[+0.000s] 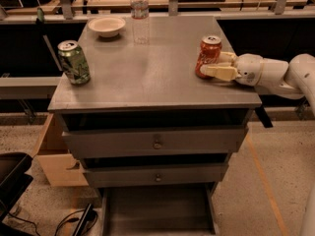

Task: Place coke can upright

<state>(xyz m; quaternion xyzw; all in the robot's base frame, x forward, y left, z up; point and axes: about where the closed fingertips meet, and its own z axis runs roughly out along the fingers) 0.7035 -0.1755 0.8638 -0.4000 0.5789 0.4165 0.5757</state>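
The coke can (209, 50), red-orange with a silver top, stands nearly upright with a slight lean on the right side of the grey table (147, 77), near its right edge. My gripper (213, 64) reaches in from the right at the can's lower half. One cream finger (216, 72) lies along the can's near side and the other (227, 58) along its far side, and the gripper is opening around the can. The can's base is at the table surface.
A green can (74, 62) stands at the table's left edge. A white bowl (106, 26) and a clear water bottle (140, 14) stand at the back. Three drawers (156, 142) are under the top. A cardboard box (59, 161) sits on the floor at left.
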